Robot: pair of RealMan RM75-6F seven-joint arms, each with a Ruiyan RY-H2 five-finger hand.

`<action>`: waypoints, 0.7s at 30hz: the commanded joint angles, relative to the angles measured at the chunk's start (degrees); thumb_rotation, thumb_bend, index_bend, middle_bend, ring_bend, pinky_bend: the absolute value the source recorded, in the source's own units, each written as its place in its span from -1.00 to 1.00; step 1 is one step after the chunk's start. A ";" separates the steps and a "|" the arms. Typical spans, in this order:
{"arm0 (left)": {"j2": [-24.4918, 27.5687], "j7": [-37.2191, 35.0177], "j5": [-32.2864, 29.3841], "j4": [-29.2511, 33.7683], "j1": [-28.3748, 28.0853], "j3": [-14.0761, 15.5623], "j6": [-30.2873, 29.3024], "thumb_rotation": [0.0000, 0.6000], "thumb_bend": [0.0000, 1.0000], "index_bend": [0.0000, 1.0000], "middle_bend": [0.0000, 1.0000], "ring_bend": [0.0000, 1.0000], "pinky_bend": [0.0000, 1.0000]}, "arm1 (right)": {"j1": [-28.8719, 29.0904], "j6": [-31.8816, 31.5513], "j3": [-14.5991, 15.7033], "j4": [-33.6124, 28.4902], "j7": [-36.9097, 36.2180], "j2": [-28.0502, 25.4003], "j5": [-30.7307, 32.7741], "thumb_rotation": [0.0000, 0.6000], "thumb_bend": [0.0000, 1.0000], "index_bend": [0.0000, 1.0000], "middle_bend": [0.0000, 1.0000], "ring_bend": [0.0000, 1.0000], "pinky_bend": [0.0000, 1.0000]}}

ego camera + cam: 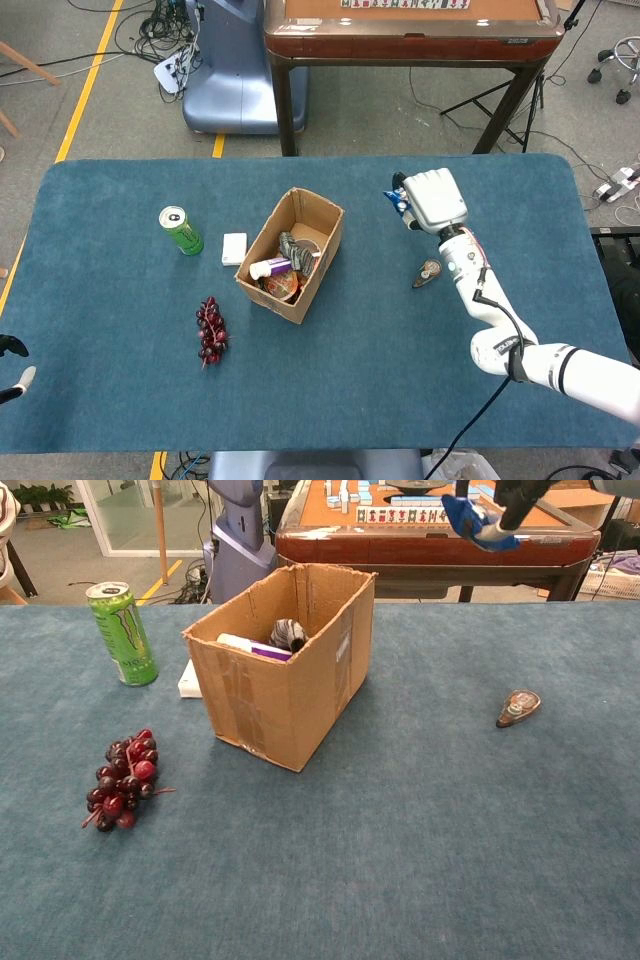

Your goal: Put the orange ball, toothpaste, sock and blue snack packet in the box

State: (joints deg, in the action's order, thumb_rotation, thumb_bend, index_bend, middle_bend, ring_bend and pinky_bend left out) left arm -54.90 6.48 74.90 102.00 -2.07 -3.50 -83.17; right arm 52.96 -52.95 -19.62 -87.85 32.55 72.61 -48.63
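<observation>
My right hand (432,200) is raised above the table to the right of the cardboard box (322,258) and grips the blue snack packet (401,203). In the chest view the blue snack packet (472,523) hangs at the top edge, up and to the right of the cardboard box (285,695), with only the fingers (512,502) showing. Inside the box lie the toothpaste (268,267), the sock (295,250) and the orange ball (283,285). The chest view shows the toothpaste (250,646) and sock (288,634) over the rim. My left hand (12,366) sits at the far left edge.
A green can (181,230) and a small white block (234,248) stand left of the box. A bunch of dark red grapes (211,330) lies in front of them. A small brown object (430,272) lies on the cloth right of the box.
</observation>
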 commanded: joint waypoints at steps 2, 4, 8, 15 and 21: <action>-0.02 0.04 0.07 -0.01 0.08 0.06 -0.10 1.00 -0.48 0.02 -0.08 -0.17 0.21 | 2.43 -3.04 -1.31 -7.23 3.24 -1.81 -0.37 1.00 -0.25 0.19 1.00 1.00 1.00; 0.06 -0.04 0.12 0.05 0.08 0.02 -0.16 1.00 -0.48 0.02 -0.08 -0.17 0.21 | 3.10 -3.78 -1.06 -9.19 3.99 -1.58 -1.81 1.00 -0.25 0.19 1.00 1.00 1.00; 0.14 -0.32 0.16 0.10 0.15 -0.03 -0.28 1.00 -0.48 0.02 -0.08 -0.17 0.21 | 4.46 -5.11 0.44 -12.84 5.98 -0.25 -5.88 1.00 -0.25 0.19 1.00 1.00 1.00; 0.23 -0.26 0.47 0.43 0.33 0.05 -0.67 1.00 -0.48 0.02 -0.08 -0.17 0.21 | 6.14 -7.00 3.34 -13.85 7.83 4.98 -12.37 1.00 -0.26 0.19 1.00 1.00 1.00; 0.46 -0.73 0.70 0.55 0.49 0.03 -0.94 1.00 -0.48 0.02 -0.08 -0.17 0.21 | 7.43 -5.96 4.38 -11.76 7.71 8.48 -12.75 1.00 -0.98 -0.10 1.00 1.00 1.00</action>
State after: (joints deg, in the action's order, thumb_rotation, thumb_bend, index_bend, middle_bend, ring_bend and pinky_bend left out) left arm -54.45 5.75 75.58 102.54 -1.60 -3.46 -84.09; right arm 60.13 -59.14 -15.47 -99.90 40.24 80.78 -61.28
